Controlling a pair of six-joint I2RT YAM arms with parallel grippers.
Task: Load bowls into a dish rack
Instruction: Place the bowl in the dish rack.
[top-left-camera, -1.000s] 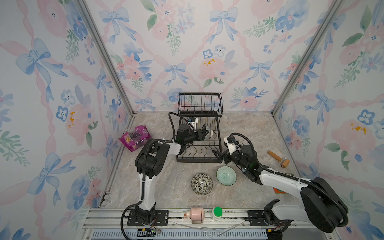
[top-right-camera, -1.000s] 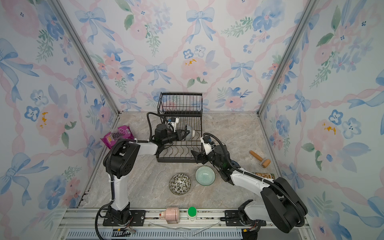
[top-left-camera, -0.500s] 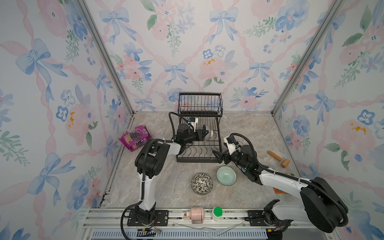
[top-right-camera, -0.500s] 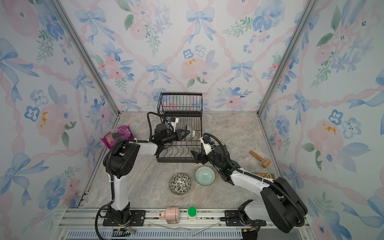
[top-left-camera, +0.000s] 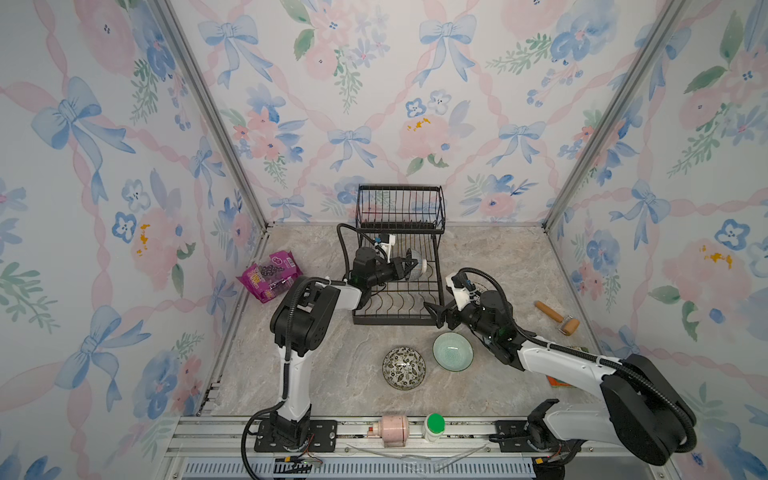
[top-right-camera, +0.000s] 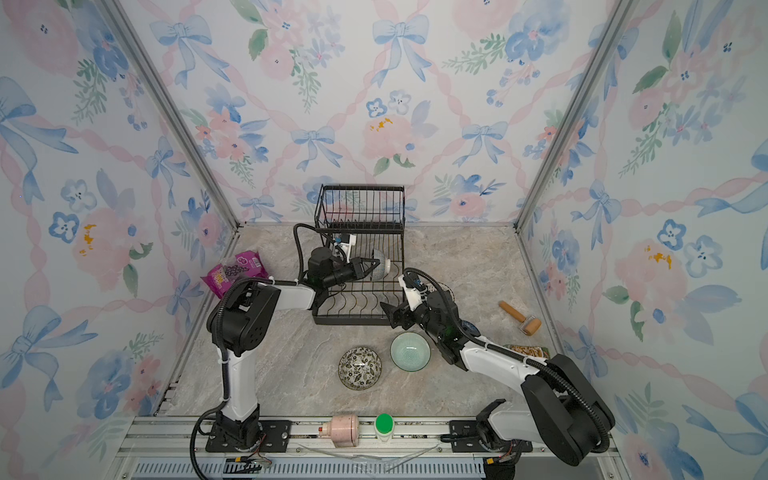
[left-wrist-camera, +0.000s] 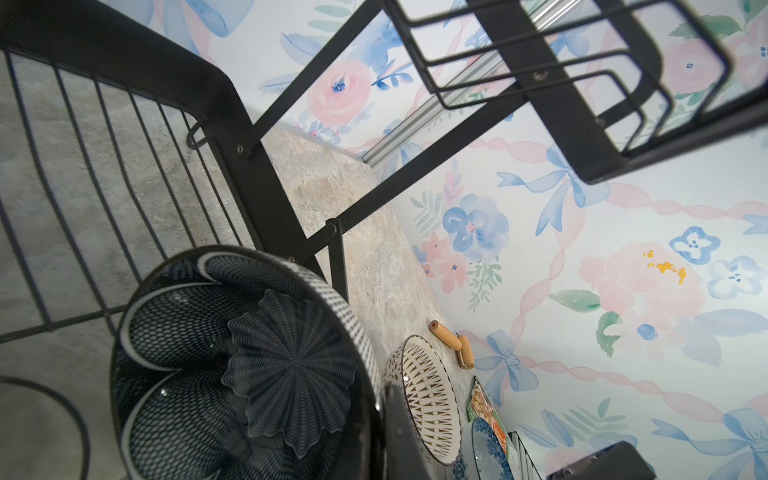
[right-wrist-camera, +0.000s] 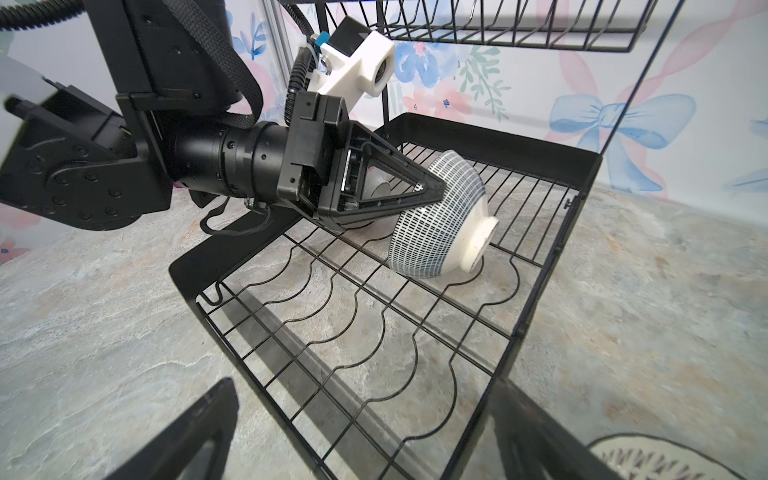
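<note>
In both top views the black dish rack (top-left-camera: 399, 208) (top-right-camera: 360, 208) stands at the back. My left gripper (top-left-camera: 409, 266) (right-wrist-camera: 432, 191) is shut on the rim of a bowl (top-left-camera: 419, 268) (right-wrist-camera: 436, 220), lattice outside and dark blue petals inside (left-wrist-camera: 249, 365). The bowl lies on its side in the lower tier (right-wrist-camera: 332, 332), low against the wavy wires. My right gripper (top-left-camera: 436, 316) (right-wrist-camera: 361, 432) hangs open and empty at the rack's front right corner. A black-and-cream floral bowl (top-left-camera: 404, 368) and a mint bowl (top-left-camera: 453, 352) sit on the table in front.
A white-and-black lattice bowl (left-wrist-camera: 428, 399) and a blue floral bowl (left-wrist-camera: 486, 453) sit right of the rack, mostly behind my right arm. A purple packet (top-left-camera: 270, 276) lies left, a wooden roller (top-left-camera: 557, 316) right. A pink jar (top-left-camera: 392, 428) and a green-capped bottle (top-left-camera: 434, 426) rest on the front rail.
</note>
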